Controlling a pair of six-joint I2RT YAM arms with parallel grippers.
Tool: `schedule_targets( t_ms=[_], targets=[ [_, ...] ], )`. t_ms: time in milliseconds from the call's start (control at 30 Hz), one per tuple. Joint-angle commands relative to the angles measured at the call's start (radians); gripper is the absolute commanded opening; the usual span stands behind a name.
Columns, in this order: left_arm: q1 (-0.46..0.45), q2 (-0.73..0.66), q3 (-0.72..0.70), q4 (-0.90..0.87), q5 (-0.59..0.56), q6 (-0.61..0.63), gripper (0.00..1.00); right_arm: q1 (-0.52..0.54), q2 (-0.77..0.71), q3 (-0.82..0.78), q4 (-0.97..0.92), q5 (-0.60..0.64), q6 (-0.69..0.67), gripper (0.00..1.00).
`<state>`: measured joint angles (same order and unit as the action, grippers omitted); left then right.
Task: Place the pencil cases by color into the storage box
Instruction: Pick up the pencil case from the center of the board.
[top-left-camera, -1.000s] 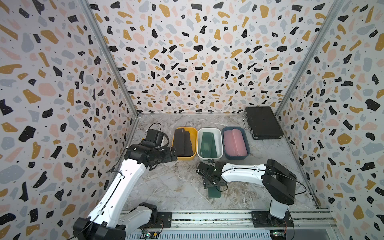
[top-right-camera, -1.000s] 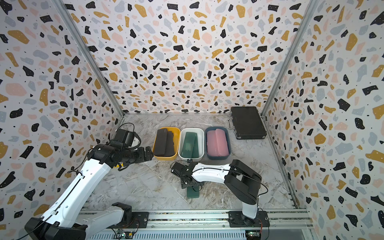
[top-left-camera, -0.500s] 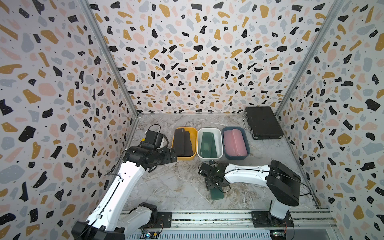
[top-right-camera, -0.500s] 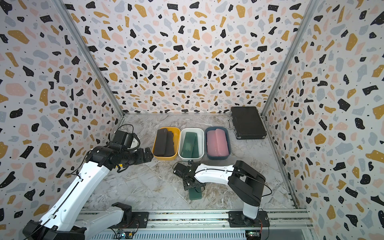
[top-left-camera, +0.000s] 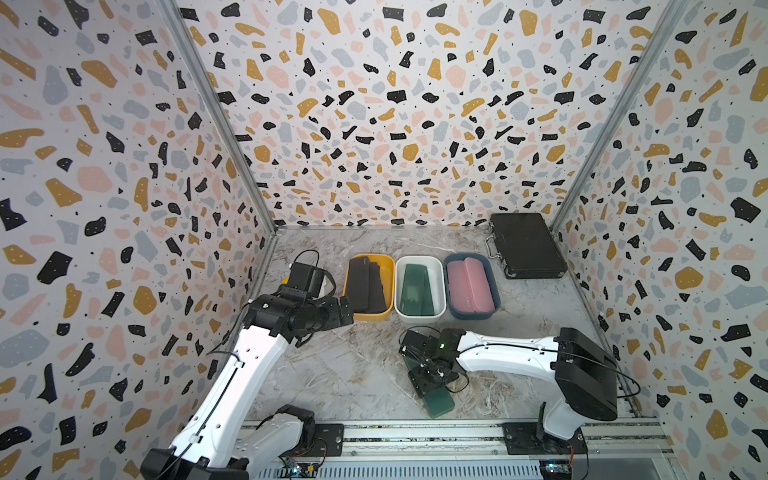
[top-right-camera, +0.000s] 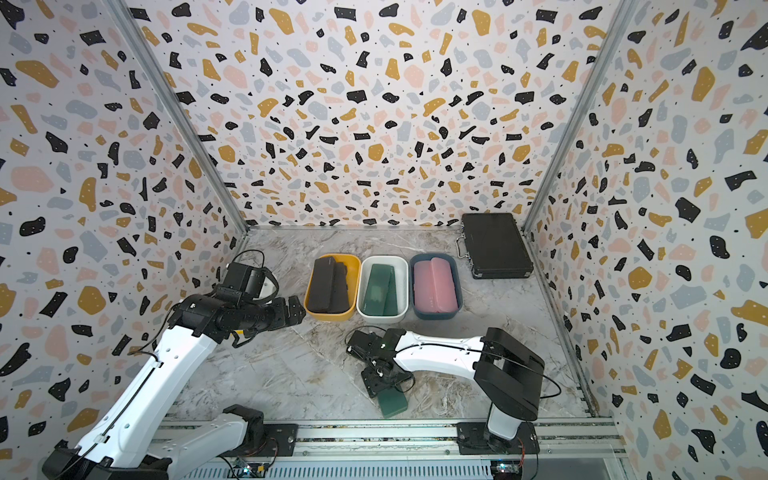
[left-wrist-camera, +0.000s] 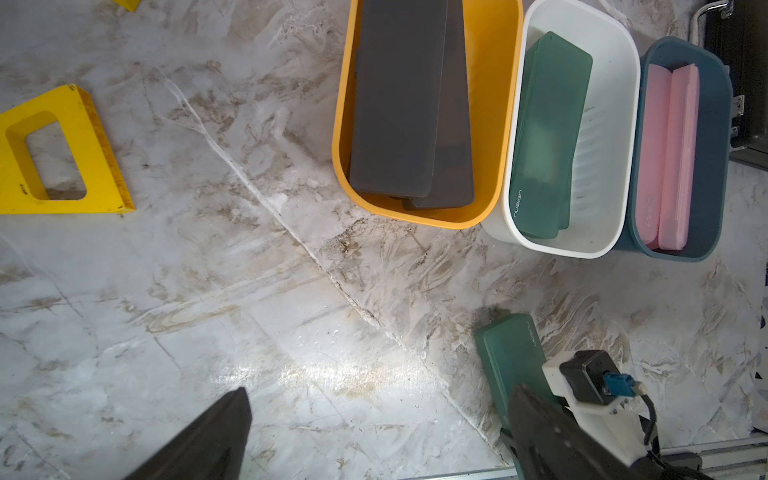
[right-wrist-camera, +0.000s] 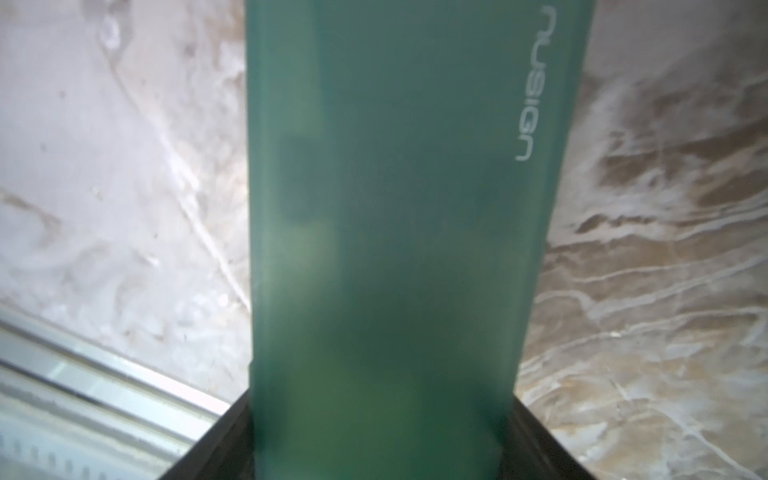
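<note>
- The green pencil case (top-left-camera: 437, 402) is held off the counter (top-left-camera: 357, 374) by the right gripper, in front of the white storage box (top-left-camera: 439, 272) and well apart from it.
- Its long axis runs from the white storage box towards the front rail (top-left-camera: 415, 434), slanted a little towards the right arm's base. The left wrist view shows its white lettering at the end nearer the white storage box.
- The right gripper (top-left-camera: 432, 374) sits over the case's middle in both top views. The right wrist view shows what they hide: a dark finger (right-wrist-camera: 216, 436) pressed against each long edge, gripping the case across its width.
- The left gripper (top-left-camera: 347, 311) hangs beside the yellow storage box (top-left-camera: 390, 266), with that box between it and the white one. Its fingers are spread wide with only counter between them.
- Two green cases (top-left-camera: 415, 286) lie lengthwise in the white storage box.
- Black cases (top-left-camera: 365, 286) are stacked in the yellow storage box, which touches the white one on the left arm's side.
- Pink cases (top-left-camera: 469, 286) lie in the blue storage box (top-left-camera: 492, 282), on the white storage box's other side.
- The left wrist view best shows a yellow triangular piece (left-wrist-camera: 99, 149) on the counter.
- The top views show the whole black briefcase (top-left-camera: 525, 245), beyond the blue storage box from the white one.
</note>
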<state>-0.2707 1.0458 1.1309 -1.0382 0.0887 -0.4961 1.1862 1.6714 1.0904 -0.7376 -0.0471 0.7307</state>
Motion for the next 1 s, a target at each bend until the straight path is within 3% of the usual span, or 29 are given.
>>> schedule_targets(
  t_ms=[0,433,767,967],
  targets=[
    [-0.005,-0.021,-0.016,0.000,0.000,-0.020,1.00,0.014,-0.056,0.059,-0.062,-0.026,-0.051,0.59],
    [-0.005,-0.084,-0.097,0.058,0.011,-0.040,1.00,0.005,-0.088,0.254,-0.162,0.067,-0.076,0.59],
    [-0.004,-0.105,-0.143,0.096,0.033,-0.055,1.00,-0.145,-0.040,0.394,-0.171,0.020,-0.164,0.58],
    [-0.006,-0.105,-0.148,0.107,0.028,-0.054,1.00,-0.295,0.024,0.483,-0.169,-0.018,-0.210,0.58]
  ],
)
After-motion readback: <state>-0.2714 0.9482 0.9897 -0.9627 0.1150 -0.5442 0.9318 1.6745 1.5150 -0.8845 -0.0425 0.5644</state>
